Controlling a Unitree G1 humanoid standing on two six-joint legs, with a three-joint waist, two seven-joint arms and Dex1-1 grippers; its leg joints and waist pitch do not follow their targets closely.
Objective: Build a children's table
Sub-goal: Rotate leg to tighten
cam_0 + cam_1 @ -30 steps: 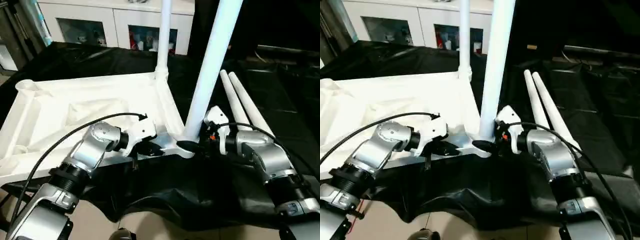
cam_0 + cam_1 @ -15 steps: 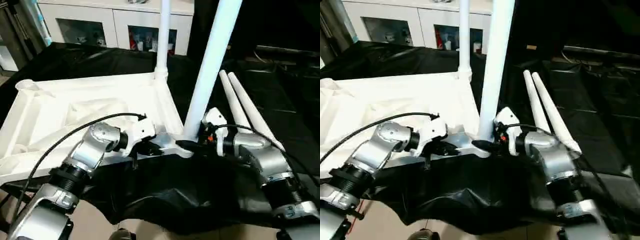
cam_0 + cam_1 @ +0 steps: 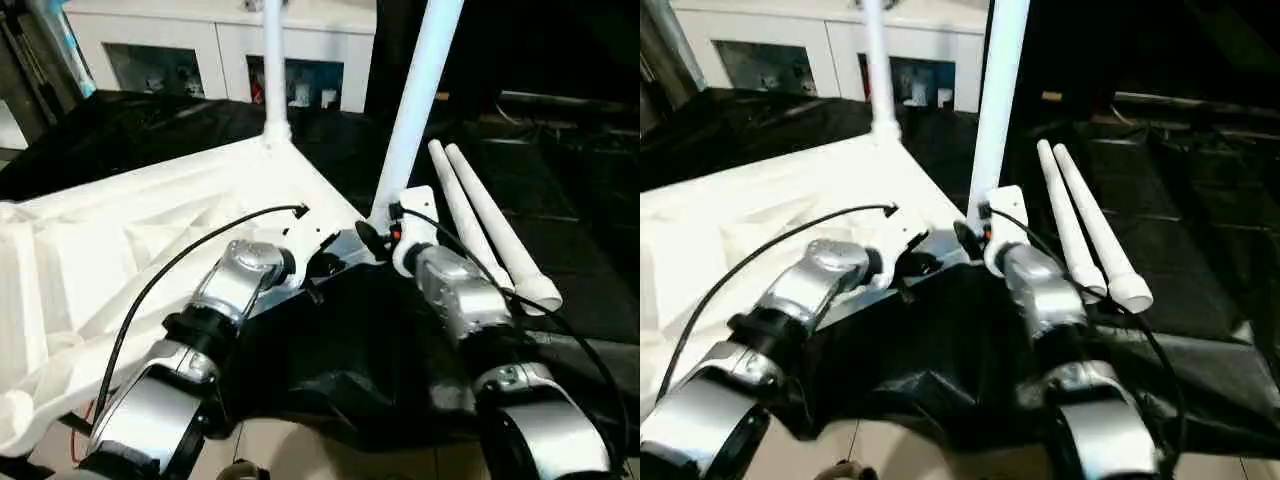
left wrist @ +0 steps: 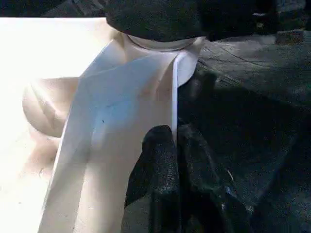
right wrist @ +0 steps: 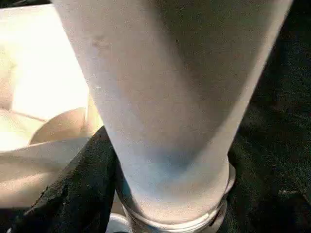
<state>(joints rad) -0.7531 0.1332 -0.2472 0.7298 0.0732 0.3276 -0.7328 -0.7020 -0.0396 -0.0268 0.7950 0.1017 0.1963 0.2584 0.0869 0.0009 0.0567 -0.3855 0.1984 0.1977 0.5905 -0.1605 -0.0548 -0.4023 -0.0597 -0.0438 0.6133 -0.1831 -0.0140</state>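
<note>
The left gripper (image 4: 176, 145) pinches the upside-down tabletop (image 3: 130, 240) by its edge. Right beside it, the right gripper (image 3: 378, 236) holds a standing leg (image 3: 412, 105) at the corner.

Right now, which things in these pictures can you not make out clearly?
- Near leg: its top is cut off by the upper edge in the eye views; the right tool hides its base.
- Far leg: top also cut off.
- Cabinet: items behind its glass are too small to identify.
- Tabletop: its left part runs past the edge.
</note>
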